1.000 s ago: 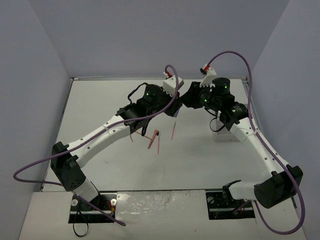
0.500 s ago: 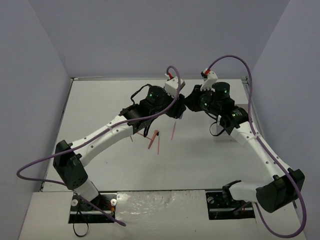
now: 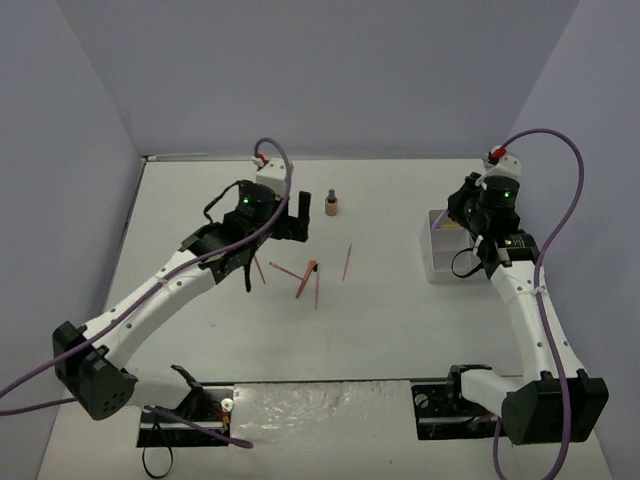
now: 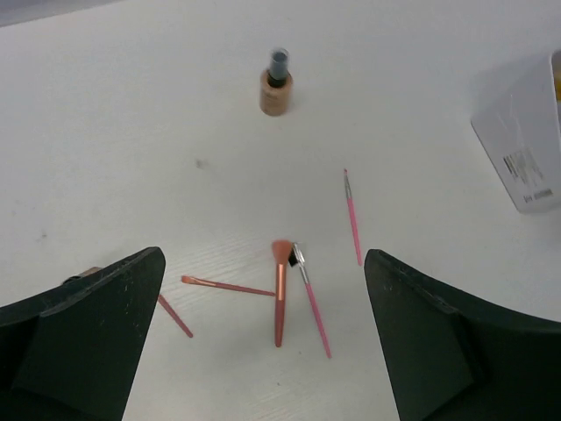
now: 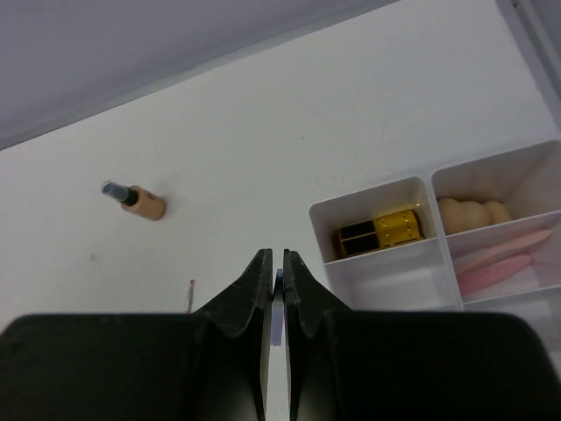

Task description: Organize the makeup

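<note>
Now | left claw [image 4: 261, 254] gaping, empty | right claw [image 5: 274, 256] pinching slim lilac stick [image 5: 277, 317] | tan bottle [image 4: 275, 88] upright

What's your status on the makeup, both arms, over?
Left gripper open, empty, above loose sticks. Right gripper shut on a thin lilac stick, near the tray. Tan bottle upright on the table. Nothing in the way.

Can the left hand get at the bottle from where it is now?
Probably yes. The left hand is open, and the bottle stands ahead of it on bare table, with nothing between them. The brushes lie nearer, under the hand, so it should pass above them.
</note>
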